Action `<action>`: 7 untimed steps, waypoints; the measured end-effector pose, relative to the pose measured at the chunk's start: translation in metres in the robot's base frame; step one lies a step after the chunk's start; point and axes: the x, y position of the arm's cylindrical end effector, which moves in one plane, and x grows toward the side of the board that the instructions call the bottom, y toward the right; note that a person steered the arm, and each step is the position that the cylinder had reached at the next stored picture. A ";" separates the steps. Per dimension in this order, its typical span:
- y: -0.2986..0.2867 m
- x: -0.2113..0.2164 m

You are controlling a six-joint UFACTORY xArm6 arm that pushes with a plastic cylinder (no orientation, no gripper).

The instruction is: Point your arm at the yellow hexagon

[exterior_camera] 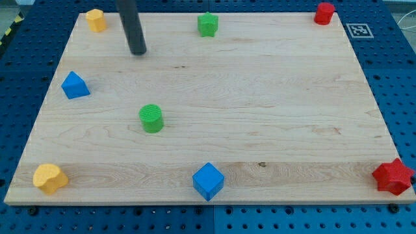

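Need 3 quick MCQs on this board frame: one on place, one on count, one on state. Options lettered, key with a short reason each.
1. Where is the yellow hexagon?
A. the view's top left
B. the view's bottom right
C. centre

2. How many blue blocks?
A. one
B. two
C. four

3. Is my tip touching the hexagon?
A. yes, pressed on it
B. no, apart from it
C. hidden

Key: A, it sits at the board's top-left corner; B, blue triangular block and blue cube; B, bare wood shows between them, tip to the hexagon's lower right.
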 end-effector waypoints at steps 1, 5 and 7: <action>0.000 -0.069; -0.051 -0.083; -0.040 -0.038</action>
